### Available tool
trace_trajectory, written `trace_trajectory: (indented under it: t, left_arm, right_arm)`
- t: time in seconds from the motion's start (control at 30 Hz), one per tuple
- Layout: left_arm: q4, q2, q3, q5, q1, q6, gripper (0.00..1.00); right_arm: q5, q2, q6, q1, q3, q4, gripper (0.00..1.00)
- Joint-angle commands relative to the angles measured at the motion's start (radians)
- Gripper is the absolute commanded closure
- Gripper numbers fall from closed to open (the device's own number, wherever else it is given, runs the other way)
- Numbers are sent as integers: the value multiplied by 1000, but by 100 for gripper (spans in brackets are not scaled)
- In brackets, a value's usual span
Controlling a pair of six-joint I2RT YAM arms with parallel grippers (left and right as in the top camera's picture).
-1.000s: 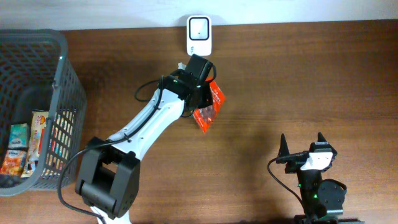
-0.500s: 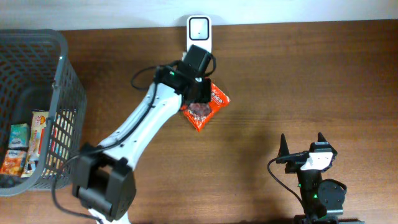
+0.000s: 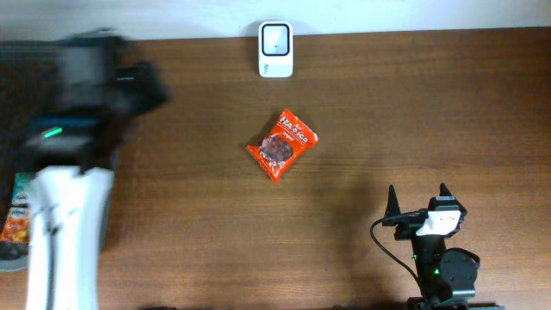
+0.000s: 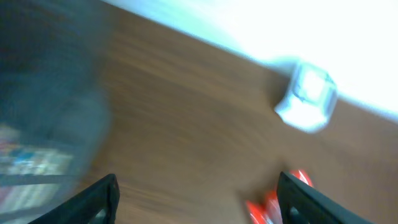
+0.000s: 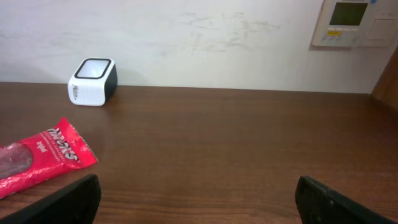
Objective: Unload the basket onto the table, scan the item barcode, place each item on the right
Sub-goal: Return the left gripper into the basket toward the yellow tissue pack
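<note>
One red snack packet (image 3: 282, 145), one white scanner (image 3: 275, 38), one wooden table (image 3: 405, 103), one grey basket (image 4: 56, 124) holding packets (image 3: 12, 220) too blurred to count, two robot arms: left arm (image 3: 65, 224), right arm (image 3: 435, 258); one wall panel (image 5: 357, 22)

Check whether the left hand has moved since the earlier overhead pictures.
Yes: left hand swung left, away from the scanner toward the basket, leaving the red packet.

Left arm (image 3: 82, 95) blurred, snack packet (image 5: 37, 158) edge-cropped

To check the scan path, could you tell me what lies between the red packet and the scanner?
Nothing: only bare table separates the packet from the scanner, as the overhead view shows.
</note>
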Motion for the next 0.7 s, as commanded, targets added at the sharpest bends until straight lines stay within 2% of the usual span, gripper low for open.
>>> trace_trajectory:
  t: [0.0,0.1,0.13,0.2,0.27,0.4,0.5,0.57,0.67]
  left_arm:
    - [-3,-93,16,-16,281,12,18]
    - [-28,-90,13,-14,479,12,18]
    - [-37,-85,9,-15,508,12,18]
    - [-82,-64,1,-18,589,11,26]
    - [-88,-43,-23,-18,648,11,25]
    - [-87,17,-67,-19,707,13,26]
    - [-71,76,-97,-84,715,13,34]
    - [-54,125,-107,-156,715,13,30]
    - [-43,195,-107,-163,714,69,28]
  right_arm:
    - [9,-8,-2,-6,-9,-3,1]
    - [9,-8,-2,-6,-9,-3,1]
    - [9,-8,-2,-6,-9,-3,1]
    - [9,-8,-2,-6,-9,-3,1]
    - [9,-8,-2,-6,-9,-3,2]
    - [9,-8,-2,-6,-9,-3,1]
    - [9,-8,-2,-6,-9,-3,1]
    - [9,-8,-2,-6,-9,-3,1]
    - [9,-8,-2,-6,-9,-3,1]
